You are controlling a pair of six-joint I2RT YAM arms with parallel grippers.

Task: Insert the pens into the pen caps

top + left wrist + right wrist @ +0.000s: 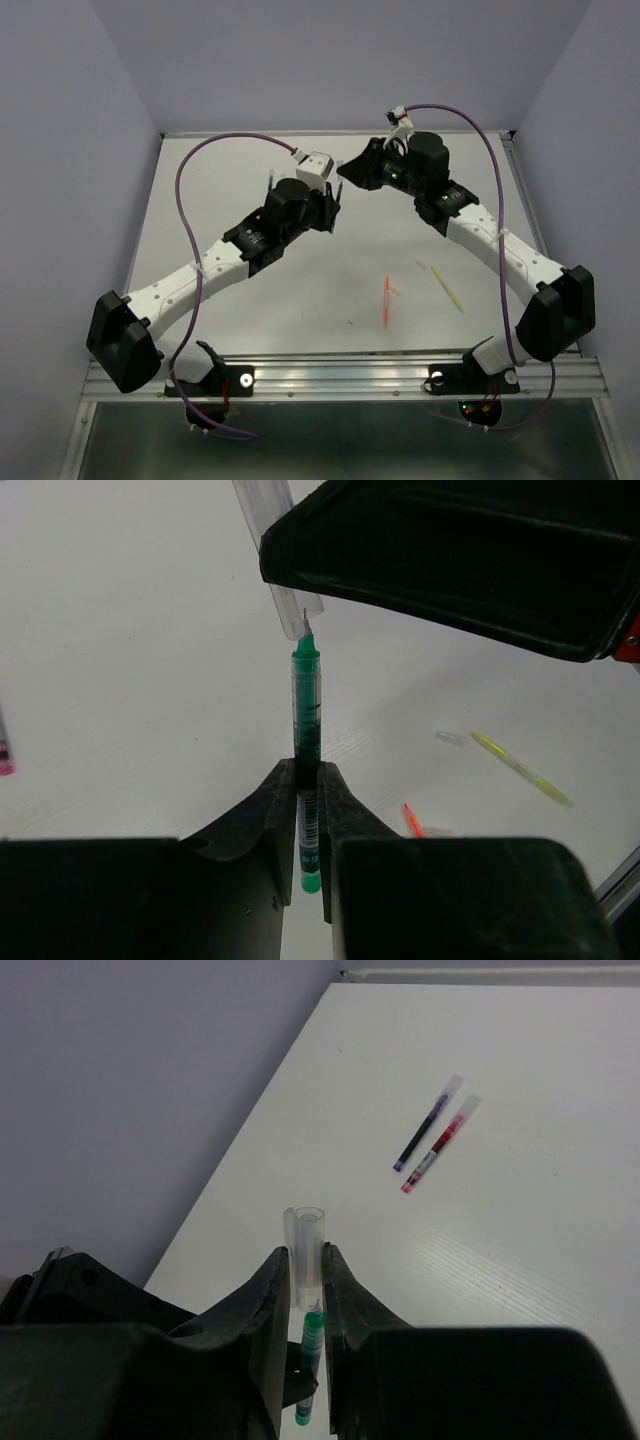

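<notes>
While my left gripper (305, 777) pinches the green pen (306, 705), my right gripper (303, 1254) clamps a clear cap (305, 1228), pen tip at its mouth.

Left hand (334, 203) and right hand (347, 174) nearly touch; orange pen (386, 300), yellow pen (447, 289) lie apart.

Pink-ended pen (4, 756), mostly off-frame

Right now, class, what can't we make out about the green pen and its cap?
1. Top view: green pen and pen cap too small, masked where left end effector meets right end effector.
2. Left wrist view: cap's far end out of frame past the top edge; nib entry unclear.
3. Right wrist view: the grip on the pen hidden behind that camera's own housing.
</notes>
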